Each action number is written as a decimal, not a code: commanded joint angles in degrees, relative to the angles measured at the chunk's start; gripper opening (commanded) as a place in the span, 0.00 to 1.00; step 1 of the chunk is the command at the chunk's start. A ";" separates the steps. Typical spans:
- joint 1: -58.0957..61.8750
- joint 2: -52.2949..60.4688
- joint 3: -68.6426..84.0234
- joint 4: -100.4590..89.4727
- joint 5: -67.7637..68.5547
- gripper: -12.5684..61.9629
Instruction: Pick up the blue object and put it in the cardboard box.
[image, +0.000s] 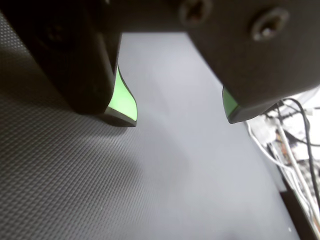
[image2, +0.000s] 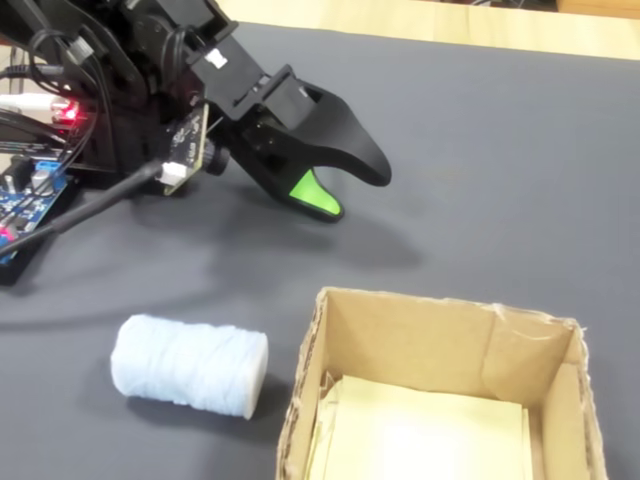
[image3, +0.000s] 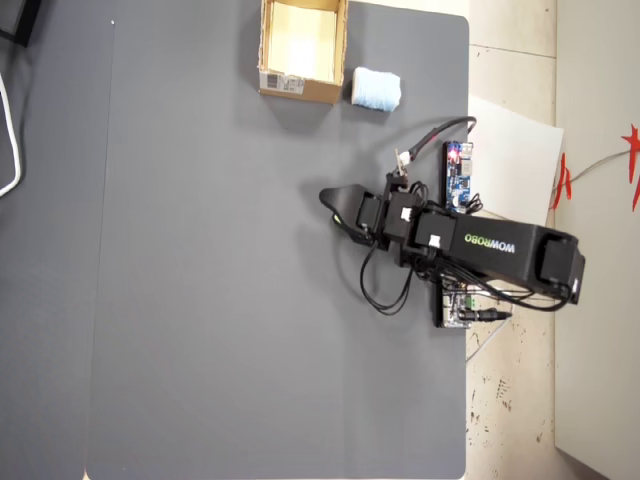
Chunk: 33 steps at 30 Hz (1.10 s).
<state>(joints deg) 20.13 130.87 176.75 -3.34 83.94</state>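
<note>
- Read the fixed view from its left edge: your arm's base, with a small dark-blue circuit board (image2: 30, 200) and a lit red light beside it, sits behind the end effector (image2: 355, 190), which reaches out low over the dark surface (image2: 520, 170).
- Your end effector is spread and empty. In the wrist view the two green-padded tips stand well apart with only bare mat between them, and one green pad (image2: 315, 195) shows in the fixed view.
- The blue object (image2: 188, 364) lies on its side on the surface, nearer the camera than the end effector and a little to its left in the fixed view. It is well apart from the tips, and the wrist camera does not see it at all.
- Right of the object, just beside it, stands the cardboard box (image2: 300, 400), open at the top with only pale lining visible inside. In the overhead view the box (image3: 300, 88) and the blue object (image3: 377, 89) sit side by side, well above the end effector (image3: 335, 205) in the picture.
- You are at the very start, I judge: the reach toward the object is not yet made.
- Next, swing the end effector toward the object and straddle it. Keep clear of the box wall close by, which could catch a jaw.
</note>
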 joint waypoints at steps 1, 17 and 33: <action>1.49 4.83 1.93 5.71 -0.44 0.62; 7.73 4.92 1.93 3.34 -4.75 0.61; 14.50 4.92 -3.52 -4.22 -5.19 0.61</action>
<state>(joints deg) 33.75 130.87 175.34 -5.62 79.10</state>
